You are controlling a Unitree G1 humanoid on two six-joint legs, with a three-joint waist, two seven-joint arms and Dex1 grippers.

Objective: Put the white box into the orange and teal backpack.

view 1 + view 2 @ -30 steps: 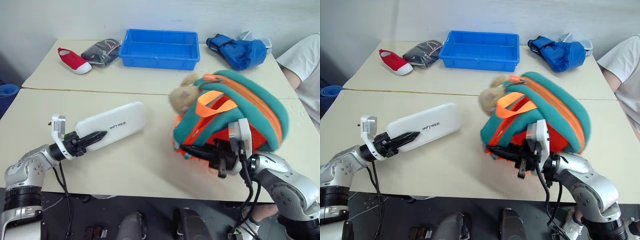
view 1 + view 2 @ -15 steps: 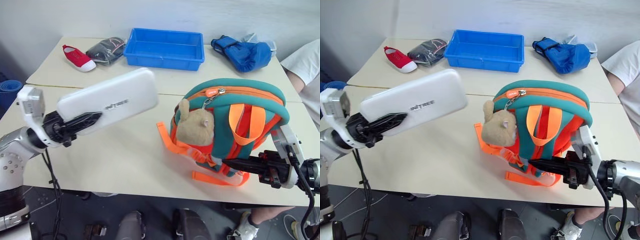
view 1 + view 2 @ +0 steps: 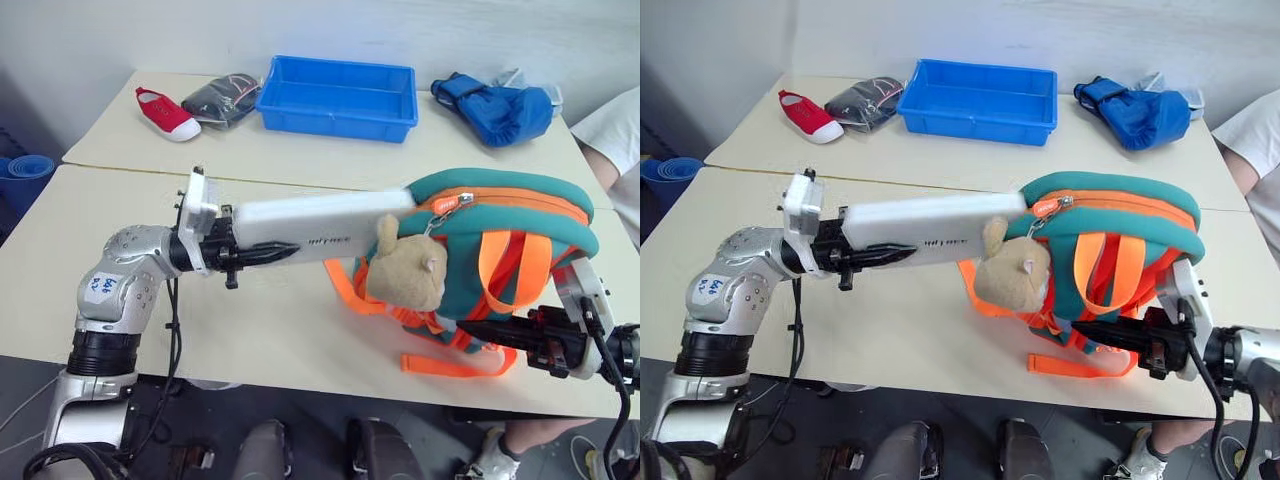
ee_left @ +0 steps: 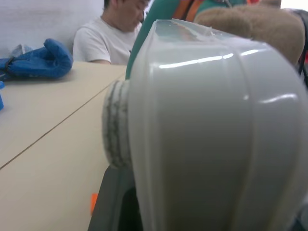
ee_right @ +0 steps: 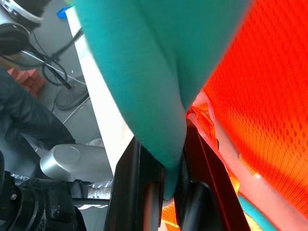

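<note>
While the right end effector (image 3: 480, 328) is pinching the orange and teal backpack (image 3: 500, 250) upright, the left end effector (image 3: 262, 253), clamped on the white box (image 3: 320, 222), should be steering level toward the zip.

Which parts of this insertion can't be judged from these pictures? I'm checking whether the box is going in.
- Far end of the flat white plastic box: head views, hidden behind the tan plush head.
- Opening of the orange and teal backpack: head views, faces away.
- Left hand's hold: left wrist view, box too close.
</note>
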